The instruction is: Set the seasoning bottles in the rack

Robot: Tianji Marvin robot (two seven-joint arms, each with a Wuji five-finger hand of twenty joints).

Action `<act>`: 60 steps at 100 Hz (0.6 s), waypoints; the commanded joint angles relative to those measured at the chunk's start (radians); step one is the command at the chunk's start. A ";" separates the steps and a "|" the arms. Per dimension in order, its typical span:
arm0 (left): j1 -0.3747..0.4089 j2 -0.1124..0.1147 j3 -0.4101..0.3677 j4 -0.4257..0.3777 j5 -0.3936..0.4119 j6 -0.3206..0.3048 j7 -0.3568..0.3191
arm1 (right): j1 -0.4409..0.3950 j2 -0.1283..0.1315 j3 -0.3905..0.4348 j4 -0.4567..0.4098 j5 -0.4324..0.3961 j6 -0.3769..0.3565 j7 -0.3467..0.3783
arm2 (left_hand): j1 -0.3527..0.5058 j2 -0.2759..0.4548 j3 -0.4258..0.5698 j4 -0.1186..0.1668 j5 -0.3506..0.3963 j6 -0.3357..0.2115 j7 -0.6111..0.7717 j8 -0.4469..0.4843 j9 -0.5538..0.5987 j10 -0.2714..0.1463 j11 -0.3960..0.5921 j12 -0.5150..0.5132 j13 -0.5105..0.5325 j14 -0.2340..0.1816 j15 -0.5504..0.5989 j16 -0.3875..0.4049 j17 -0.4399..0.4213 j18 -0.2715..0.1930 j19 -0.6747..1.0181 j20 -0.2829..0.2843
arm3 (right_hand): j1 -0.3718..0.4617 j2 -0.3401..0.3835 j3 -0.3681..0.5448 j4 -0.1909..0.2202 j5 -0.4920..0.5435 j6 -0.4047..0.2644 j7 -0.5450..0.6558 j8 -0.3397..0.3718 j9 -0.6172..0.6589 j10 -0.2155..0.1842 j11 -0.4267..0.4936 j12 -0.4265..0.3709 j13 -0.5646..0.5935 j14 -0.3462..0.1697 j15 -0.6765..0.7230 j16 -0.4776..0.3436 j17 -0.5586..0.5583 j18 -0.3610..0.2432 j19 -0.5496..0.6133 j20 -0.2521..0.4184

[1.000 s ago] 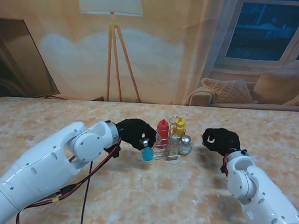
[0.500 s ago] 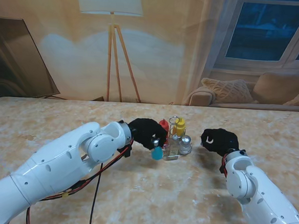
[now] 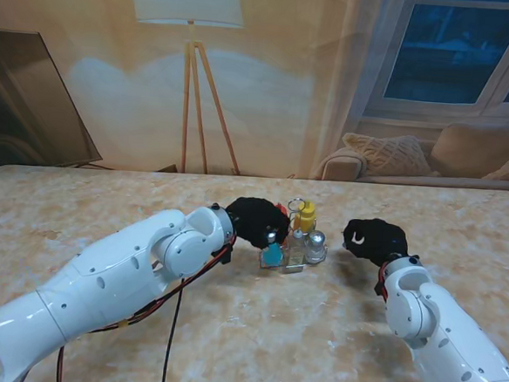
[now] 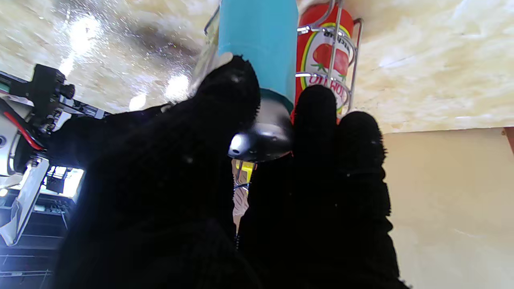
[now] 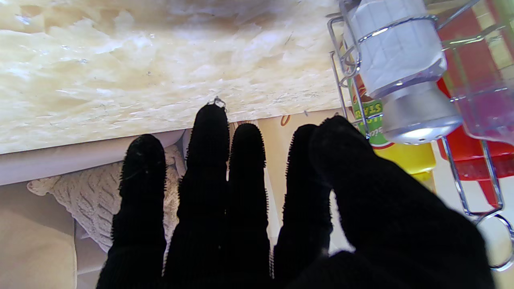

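A living room at home, or a set dressed as one. Shown by a floor lamp [image 3: 192,29] with a pale shade on a wooden tripod against a warm yellow wall [image 3: 88,74], a beige sofa [image 3: 431,160] with knitted cushions [image 3: 388,154] beneath a white-framed window [image 3: 461,52] dark with night, and a marble-patterned table [image 3: 79,205] in front.

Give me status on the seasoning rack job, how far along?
Nearly done. Already in the rack: the red ketchup bottle, the yellow bottle, a clear shaker and another clear bottle. In hand: the left robot hand grips the blue-labelled bottle at the rack's near left corner; whether it is seated, I cannot tell. The right robot hand is partly closed and empty beside the rack. Left: release.
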 commanded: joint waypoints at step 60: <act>-0.062 -0.036 0.081 0.077 0.013 0.021 0.016 | -0.011 -0.004 0.000 -0.005 0.000 -0.001 0.017 | 0.050 0.042 0.034 0.004 0.026 0.047 0.126 -0.004 0.055 -0.019 0.069 0.039 0.023 -0.060 0.049 0.032 -0.003 -0.045 0.030 -0.008 | 0.011 -0.020 0.014 -0.001 0.005 0.001 0.011 0.006 0.027 0.013 0.012 0.045 -0.002 0.004 0.015 0.012 -0.008 0.004 0.020 0.007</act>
